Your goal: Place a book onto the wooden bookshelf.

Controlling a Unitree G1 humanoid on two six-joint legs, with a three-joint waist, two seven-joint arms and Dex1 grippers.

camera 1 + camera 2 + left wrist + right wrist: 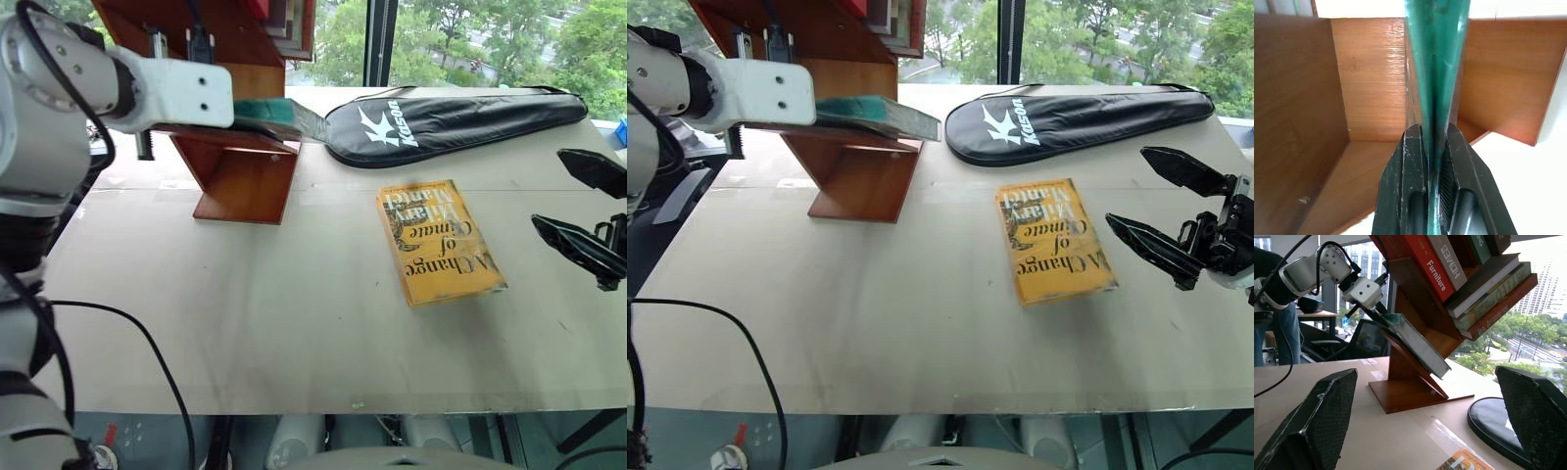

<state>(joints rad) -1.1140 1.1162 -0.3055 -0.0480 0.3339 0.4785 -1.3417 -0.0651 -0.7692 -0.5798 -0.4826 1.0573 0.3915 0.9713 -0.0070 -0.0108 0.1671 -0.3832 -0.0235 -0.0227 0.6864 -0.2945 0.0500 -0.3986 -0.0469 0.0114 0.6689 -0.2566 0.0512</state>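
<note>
Book [884, 114], teal and wrapped, lies flat on the lower slanted panel of the shelf [854, 176] at the far left of the table [872, 313], its right end sticking out past the panel edge toward the racket bag [1073, 119]. I see my left gripper [1436, 196] pinching the book's edge, a black finger [1403, 191] pressed on each face, inside an open wooden compartment. From the right wrist view the book rests tilted on the sloped board, with a row of other books [1474, 279] leaning on the panel above it. My right gripper [1176, 215] hangs over the table's right side, fingers spread wide, nothing between them. Yellow book [1053, 240] lies flat mid-right on the table, just left of that gripper and nearer than the bag. Bag lies across the far right, close beside the shelf. A person's legs [1286, 338] show behind the table in the right wrist view
</note>
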